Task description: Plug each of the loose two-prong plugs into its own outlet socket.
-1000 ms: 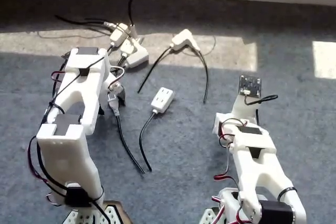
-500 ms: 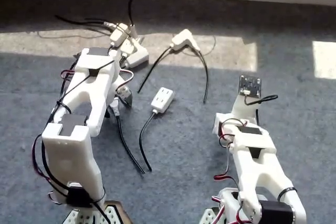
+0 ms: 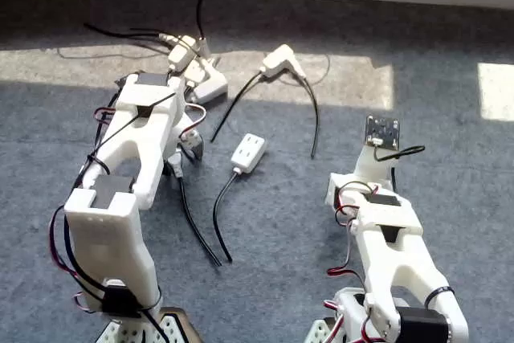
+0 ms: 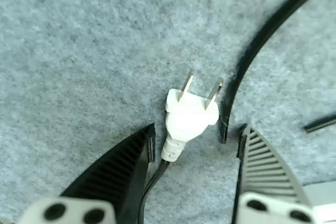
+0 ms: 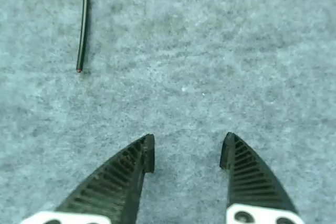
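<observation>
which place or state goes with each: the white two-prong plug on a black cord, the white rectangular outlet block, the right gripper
Things:
1. white two-prong plug on a black cord
2. white rectangular outlet block
3. right gripper

Places or states:
A. open above bare grey carpet
B. on the carpet between the left arm and the right arm
C. lying in the gap of the open left gripper

Pairs: 1-C, 2-B, 3-A
</observation>
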`<action>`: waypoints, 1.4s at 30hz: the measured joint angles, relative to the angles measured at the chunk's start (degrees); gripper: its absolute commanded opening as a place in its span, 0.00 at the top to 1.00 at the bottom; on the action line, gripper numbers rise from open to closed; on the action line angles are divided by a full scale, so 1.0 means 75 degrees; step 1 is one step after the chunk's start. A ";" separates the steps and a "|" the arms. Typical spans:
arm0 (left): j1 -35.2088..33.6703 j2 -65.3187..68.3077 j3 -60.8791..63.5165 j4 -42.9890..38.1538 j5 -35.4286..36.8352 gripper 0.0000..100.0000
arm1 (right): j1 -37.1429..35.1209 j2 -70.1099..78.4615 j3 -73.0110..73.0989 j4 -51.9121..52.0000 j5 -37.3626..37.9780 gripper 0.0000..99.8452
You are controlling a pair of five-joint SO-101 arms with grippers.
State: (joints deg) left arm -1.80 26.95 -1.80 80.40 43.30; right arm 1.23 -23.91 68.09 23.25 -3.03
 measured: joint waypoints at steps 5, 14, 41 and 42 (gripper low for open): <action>0.0000 -0.0199 -0.0035 -0.0012 0.0000 0.73 | 0.0000 0.0000 0.0000 0.0000 0.0000 0.79; 0.0188 -0.0199 -0.0105 -0.0199 0.0000 0.73 | -0.0152 0.0000 0.0000 0.0000 0.0000 0.79; 0.0445 -0.0199 -0.0738 -0.0516 -0.0727 0.73 | -0.0141 0.0000 0.0000 0.0000 0.0000 0.79; 0.0445 -0.0199 -0.0738 -0.0469 -0.0727 0.73 | -0.0141 0.0000 0.0000 0.0000 0.0000 0.79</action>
State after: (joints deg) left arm 1.54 25.45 -7.34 76.88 37.85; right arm 0.18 -23.91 68.09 23.25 -3.03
